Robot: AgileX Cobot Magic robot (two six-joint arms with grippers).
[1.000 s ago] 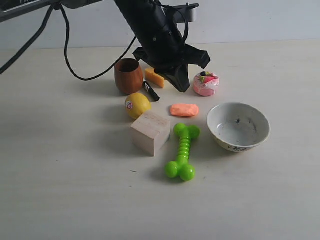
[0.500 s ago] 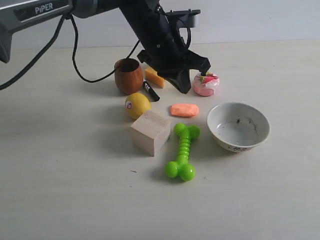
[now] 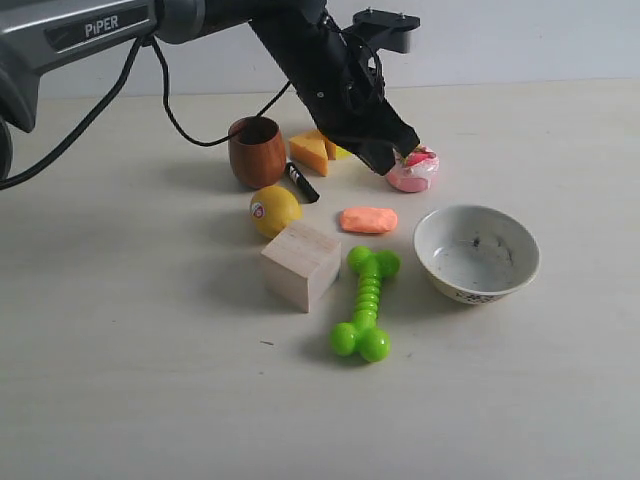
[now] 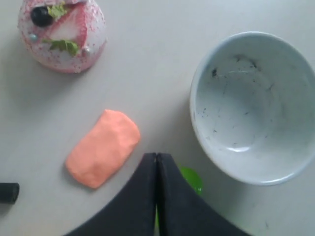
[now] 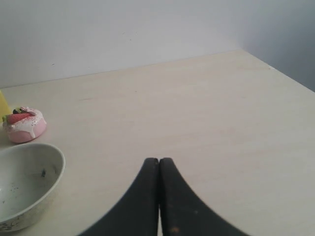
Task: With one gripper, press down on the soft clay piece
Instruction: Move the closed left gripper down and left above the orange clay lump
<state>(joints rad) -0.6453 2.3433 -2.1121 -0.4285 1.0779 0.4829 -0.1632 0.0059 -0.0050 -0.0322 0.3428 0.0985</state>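
Note:
The salmon-orange clay piece [image 3: 368,220] lies flat on the table between the yellow ball and the white bowl; the left wrist view shows the clay [image 4: 103,147] whole, beside the fingertips. My left gripper [image 3: 395,165] hangs above the table behind the clay, in front of the pink cake toy, fingers pressed together with nothing between them. In its own view the left gripper [image 4: 156,156] is shut, its tips apart from the clay. My right gripper [image 5: 159,161] is shut over bare table and does not show in the exterior view.
Around the clay stand a pink cake toy [image 3: 413,170], a white bowl [image 3: 477,254], a green bone toy [image 3: 365,301], a wooden block [image 3: 300,264], a yellow ball [image 3: 274,209], a brown cup [image 3: 257,151], an orange cheese wedge [image 3: 310,150] and a black marker [image 3: 302,182].
The left arm has swung to the right, toward the cake toy. Its fingers have stayed closed together. The cheese wedge is now uncovered.

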